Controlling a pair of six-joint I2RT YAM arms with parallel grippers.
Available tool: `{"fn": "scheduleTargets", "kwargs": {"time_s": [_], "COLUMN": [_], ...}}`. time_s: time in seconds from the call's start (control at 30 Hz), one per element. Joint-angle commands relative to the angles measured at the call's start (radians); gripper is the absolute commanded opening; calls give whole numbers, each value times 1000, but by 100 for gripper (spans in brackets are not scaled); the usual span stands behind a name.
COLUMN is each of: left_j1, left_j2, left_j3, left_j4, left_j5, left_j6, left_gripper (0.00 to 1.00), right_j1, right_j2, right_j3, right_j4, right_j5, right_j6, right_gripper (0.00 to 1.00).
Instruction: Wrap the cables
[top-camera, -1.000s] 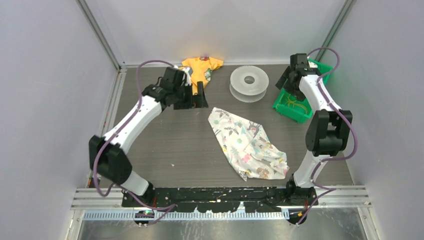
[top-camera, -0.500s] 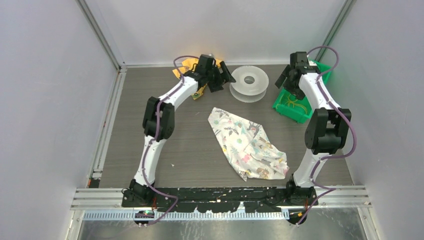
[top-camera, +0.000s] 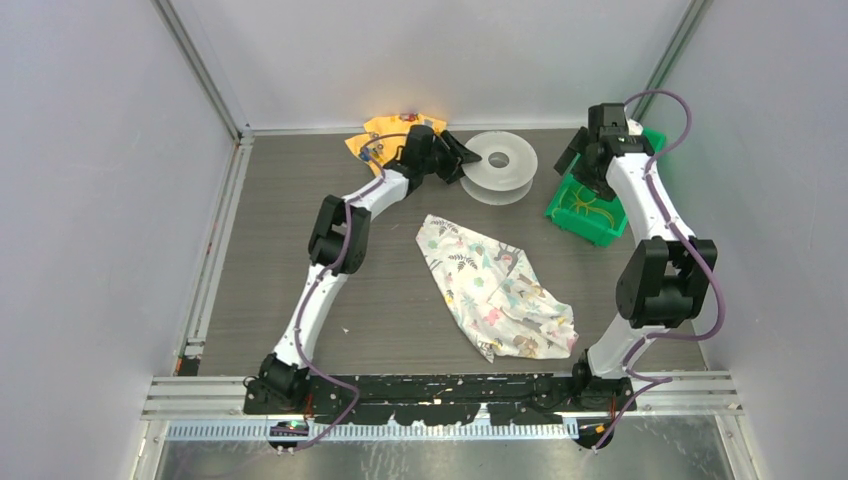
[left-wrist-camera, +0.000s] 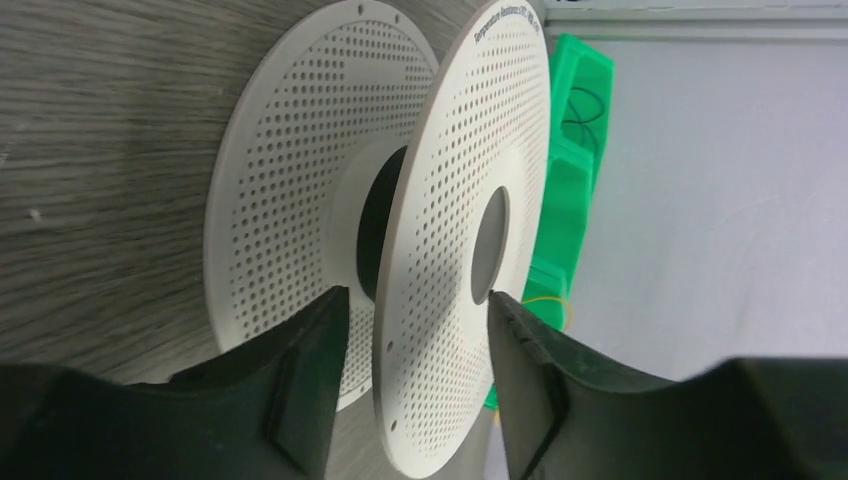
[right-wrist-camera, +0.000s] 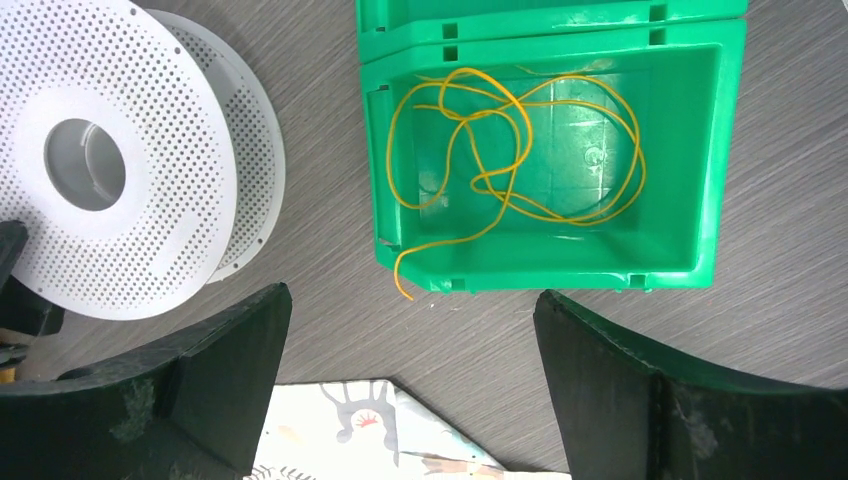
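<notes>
The cables (right-wrist-camera: 500, 150) are one thin yellow-orange cord lying in loose loops inside the green bin (right-wrist-camera: 720, 150), with one end hanging over its near wall. They show faintly in the top view as the cables (top-camera: 590, 210). A white perforated spool (top-camera: 498, 165) lies flat at the back centre. My left gripper (top-camera: 468, 160) reaches it from the left. In the left wrist view the left gripper (left-wrist-camera: 415, 297) is open, one finger on each side of the spool's upper rim (left-wrist-camera: 450, 200). My right gripper (right-wrist-camera: 410, 293) hangs open and empty over the table just in front of the bin.
A patterned white cloth (top-camera: 495, 290) lies crumpled mid-table, and its corner shows below the right fingers (right-wrist-camera: 350, 430). An orange garment (top-camera: 385, 135) lies at the back, partly under the left arm. The green bin (top-camera: 580, 222) stands by the right wall.
My left arm has swung right from beside the orange garment to the spool, and its jaws have narrowed around the upper rim. The right arm has shifted only slightly.
</notes>
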Motion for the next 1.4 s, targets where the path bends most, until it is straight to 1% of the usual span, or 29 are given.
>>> {"fn": "scheduleTargets", "kwargs": {"time_s": [0.0,0.03,0.1,0.17,0.2,0.23,0.3,0.33,0.43,0.47,0.53,0.6,0.67,0.73,0.83,1.0,1.07,1.17,1.27,1.37], "left_j1": [-14,-16,-13,-7,-2,3,9,10,1,-8,-41,-91,-134,-167,-197,-252,-266,-279,-284,-287], "left_j2": [9,6,-3,-28,-47,-70,-128,-164,-284,-318,-377,-421,-458,-487,-509,-505,-506,-496,-496,-496], "left_j3": [27,25,18,9,7,4,-15,-20,-15,-9,1,-7,-50,-101,-141,-154,-170,-170,-175,-174], "left_j4": [184,185,183,167,143,116,94,54,-112,-176,-298,-378,-396,-385,-383,-395,-385,-391,-392,-391], "left_j5": [43,43,52,58,61,68,82,82,34,-5,-118,-276,-378,-450,-482,-569,-589,-593,-589,-590], "left_j6": [-97,-95,-91,-68,-52,-35,24,69,286,380,615,809,975,1083,1141,1207,1205,1196,1177,1153], "left_gripper": [51,48,29,13,4,1,1,0,0,0,1,1,0,0,0,0,0,0,0,0], "right_j1": [-3,-3,-5,-5,-5,-5,-7,-7,-10,-10,-11,-15,-19,-19,-20,-21,-20,-20,-20,-20], "right_j2": [-64,-67,-66,-67,-68,-71,-76,-79,-70,-62,-43,-15,22,70,149,272,307,345,359,361], "right_j3": [-19,-21,-22,-27,-31,-37,-49,-56,-65,-60,-51,-35,-12,23,82,200,243,283,287,271], "right_j4": [5,3,-2,-6,-5,-3,7,14,26,24,23,24,30,34,30,17,2,-14,-17,-15], "right_j5": [-1,-3,-5,-10,-12,-15,-29,-33,-16,0,38,54,59,65,57,39,31,16,6,-6], "right_j6": [-5,-5,-3,-2,-1,0,3,5,7,4,-5,-7,-10,-14,-16,-18,-20,-23,-21,-16], "right_gripper": [96,96,96,96,96,96,96,96,96,96,95,90,85,80,75,71,69,57,49,48]}}
